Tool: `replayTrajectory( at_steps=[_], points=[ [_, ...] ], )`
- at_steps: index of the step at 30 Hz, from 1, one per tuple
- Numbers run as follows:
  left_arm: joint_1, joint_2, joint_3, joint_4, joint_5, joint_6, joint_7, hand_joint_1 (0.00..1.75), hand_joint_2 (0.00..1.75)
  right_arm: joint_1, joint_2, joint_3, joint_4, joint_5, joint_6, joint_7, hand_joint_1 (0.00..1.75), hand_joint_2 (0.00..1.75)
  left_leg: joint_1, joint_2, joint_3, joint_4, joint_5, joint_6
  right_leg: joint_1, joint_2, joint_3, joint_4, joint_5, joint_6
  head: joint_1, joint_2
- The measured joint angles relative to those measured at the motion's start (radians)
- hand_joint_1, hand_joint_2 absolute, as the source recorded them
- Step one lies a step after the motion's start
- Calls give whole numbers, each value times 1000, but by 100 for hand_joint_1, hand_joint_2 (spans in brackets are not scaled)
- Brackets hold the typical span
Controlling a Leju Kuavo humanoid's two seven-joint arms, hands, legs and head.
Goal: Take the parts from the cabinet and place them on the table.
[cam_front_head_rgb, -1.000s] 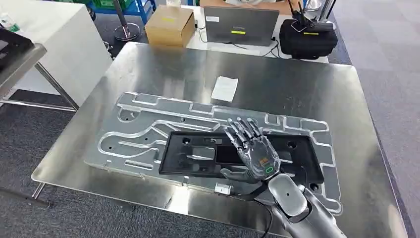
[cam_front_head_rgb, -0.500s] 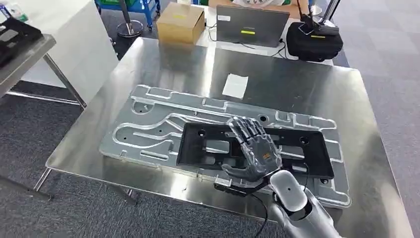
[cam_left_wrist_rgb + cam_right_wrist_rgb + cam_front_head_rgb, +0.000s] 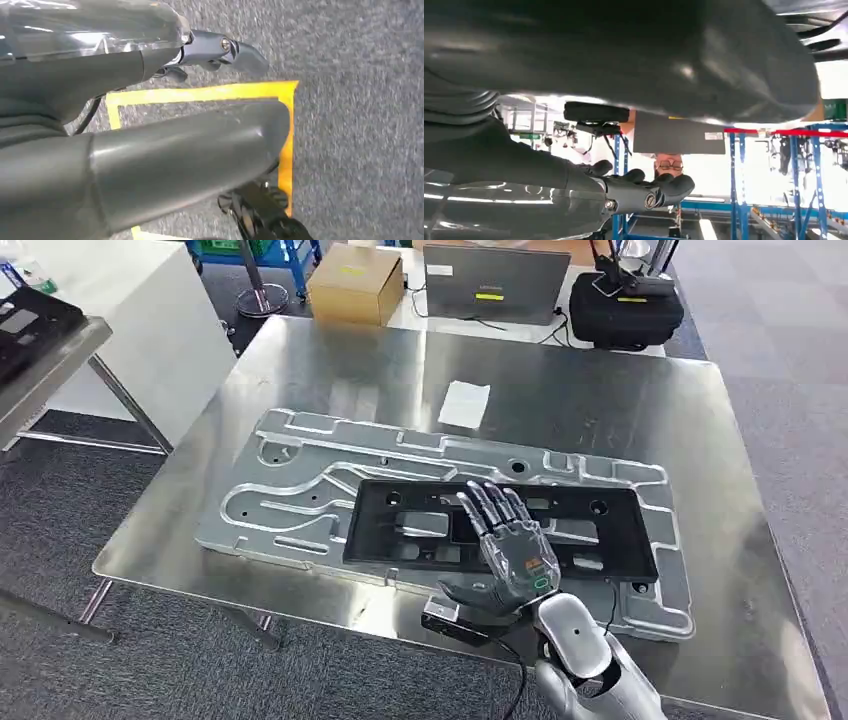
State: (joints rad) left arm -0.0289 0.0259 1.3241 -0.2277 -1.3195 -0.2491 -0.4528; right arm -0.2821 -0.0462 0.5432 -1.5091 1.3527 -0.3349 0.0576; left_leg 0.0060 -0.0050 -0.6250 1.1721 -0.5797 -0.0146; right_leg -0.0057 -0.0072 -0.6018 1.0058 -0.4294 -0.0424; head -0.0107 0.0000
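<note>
Nearest to me, at about 5 o'clock in the head view, my right hand [image 3: 505,555] reaches out over the black part [image 3: 590,530]. Its fingers [image 3: 490,508] are spread apart and stretched flat, and they hold nothing. The palm hangs over the near edge of the black part; I cannot tell if it touches.

My left hand [image 3: 150,150] hangs down over grey carpet with a yellow tape line [image 3: 200,93] on it. I cannot tell how its fingers lie.

The black part is a long flat frame with holes in it. It lies on top of a big silver plate [image 3: 290,495] with grooves cut into it. The silver plate lies on the shiny metal table [image 3: 620,410], near the front edge.

Farther out, at about 12 o'clock from my hand, a small white paper [image 3: 464,404] lies on the table, just beyond the silver plate.

Past the far table edge I see a brown box [image 3: 356,284] at 11 o'clock, a grey laptop [image 3: 495,282] at 12 o'clock and a black bag [image 3: 626,312] at 1 o'clock.

In the right wrist view a person [image 3: 668,164] stands beyond my fingers.
</note>
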Motion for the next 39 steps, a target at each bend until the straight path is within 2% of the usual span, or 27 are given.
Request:
replayTrajectory(
  at_steps=[2,3,4,6,7,8,12,13,14,16,17,19,21,22,23,25,27,28,29,31,32,33,34,36,37,38,39],
  points=[
    [1,0,1,0,0,0,0,0,0,9,0,0,0,2,-10,-3,0,0,5,0,-41,134,-63,-9,0,-3,-20,3,13,2,0,0],
    [1,0,2,0,0,0,1,0,0,16,2,0,-1,8,-26,-6,0,0,8,1,-30,136,-59,-12,0,-3,-31,5,21,4,0,0],
    [2,0,3,0,0,0,2,0,0,27,5,0,-7,16,-49,-8,0,0,11,1,6,89,-35,-15,-2,-3,-42,10,27,8,0,0],
    [1,0,6,0,0,2,2,0,0,49,15,0,-31,27,-107,-16,0,0,18,1,120,-90,31,-20,-6,-2,-64,24,36,18,0,0],
    [-2,0,8,0,0,5,3,0,0,60,22,0,-48,37,-142,-18,0,0,20,-1,160,-170,20,-19,-6,-3,-71,31,41,25,0,0],
    [-2,-2,9,0,0,8,2,0,0,74,27,0,-68,44,-174,-20,0,0,8,-5,148,-164,40,-14,-1,-2,-71,31,47,33,1,0],
    [4,-8,24,0,0,18,3,0,0,131,47,0,-144,53,-289,-35,0,0,8,-3,128,-162,71,19,-3,2,-75,16,83,57,5,0],
    [0,-10,25,0,0,21,3,0,0,145,51,0,-162,40,-318,-48,0,0,11,4,117,-163,84,27,-10,6,-86,31,48,61,1,0],
    [-1,-12,26,0,1,21,2,0,0,164,56,-2,-189,13,-337,-75,0,0,11,4,104,-163,96,38,-8,6,-103,78,-23,64,7,0],
    [0,-18,32,0,5,29,0,0,0,212,80,-15,-254,-74,-356,-169,0,0,9,5,72,-161,120,41,-8,6,-144,236,-146,71,9,0],
    [2,-21,34,0,9,31,0,0,0,235,96,-25,-276,-110,-359,-223,0,0,7,6,56,-160,131,41,-8,6,-155,304,-174,71,9,0],
    [2,-30,45,0,13,33,-1,0,0,287,131,-52,-324,-209,-359,-354,0,0,5,7,26,-157,150,40,-8,6,-121,330,-148,68,9,0],
    [4,-35,51,0,16,33,-2,0,0,318,159,-72,-356,-241,-360,-398,0,0,1,6,0,-154,168,36,-4,6,-8,200,-90,54,9,0],
    [3,-39,52,0,16,33,-2,0,0,323,168,-76,-368,-245,-360,-401,0,0,0,6,-8,-153,178,33,1,6,69,104,-89,42,8,0],
    [2,-45,52,0,16,34,-2,0,0,328,177,-79,-383,-247,-360,-404,0,0,-3,5,-14,-151,185,28,10,6,141,12,-118,31,8,0],
    [4,-47,56,0,16,35,-3,0,0,341,192,-85,-401,-255,-362,-414,0,0,1,10,-12,-160,204,15,15,4,145,-21,-115,31,7,0],
    [6,-48,58,0,17,35,-3,0,0,361,209,-103,-409,-317,-362,-466,0,0,0,8,-16,-171,228,0,12,3,134,-31,-94,18,12,0],
    [5,-50,62,0,18,36,-2,0,0,374,219,-111,-412,-370,-363,-499,0,0,5,8,-21,-159,205,-3,5,-6,125,-38,-79,11,12,0],
    [7,-52,67,0,18,38,-2,0,0,389,228,-118,-417,-428,-363,-524,0,175,5,7,-37,-127,149,-5,5,-5,111,-38,-67,1,9,0],
    [8,-55,76,0,21,42,-2,0,0,425,234,-129,-426,-548,-364,-533,0,175,7,7,-70,7,23,-12,5,-7,82,-36,-45,-1,-1,0],
    [8,-57,79,0,24,43,-2,0,0,445,232,-135,-428,-621,-364,-524,0,175,7,7,-83,84,-14,-17,6,-9,64,-32,-33,-1,-1,0],
    [8,-59,83,0,31,45,-3,0,0,463,228,-140,-431,-705,-362,-511,0,175,7,7,-83,135,-15,-19,6,-10,44,-27,-21,1,-1,0],
    [8,-62,89,0,36,45,-3,0,0,482,221,-151,-432,-792,-353,-505,0,0,8,7,-64,143,14,-21,6,-10,24,-21,-11,3,-1,0],
    [9,-67,101,0,41,46,-6,0,0,529,208,-180,-432,-1046,-296,-510,0,0,9,8,28,47,92,-22,3,-11,-13,-5,3,11,-2,0],
    [9,-69,106,-1,41,47,-6,0,0,562,204,-206,-432,-1173,-244,-529,0,0,11,7,98,-42,100,-21,3,-10,-28,4,10,16,-1,0],
    [8,-71,109,-2,41,47,-6,0,0,595,205,-239,-431,-1249,-188,-547,0,0,9,4,160,-142,47,-18,5,-12,-39,12,15,22,-2,0],
    [9,-72,116,-4,41,47,-6,0,0,624,215,-286,-424,-1295,-104,-563,0,0,1,-1,185,-193,35,-6,5,-14,-42,17,21,28,1,0]
  ],
)
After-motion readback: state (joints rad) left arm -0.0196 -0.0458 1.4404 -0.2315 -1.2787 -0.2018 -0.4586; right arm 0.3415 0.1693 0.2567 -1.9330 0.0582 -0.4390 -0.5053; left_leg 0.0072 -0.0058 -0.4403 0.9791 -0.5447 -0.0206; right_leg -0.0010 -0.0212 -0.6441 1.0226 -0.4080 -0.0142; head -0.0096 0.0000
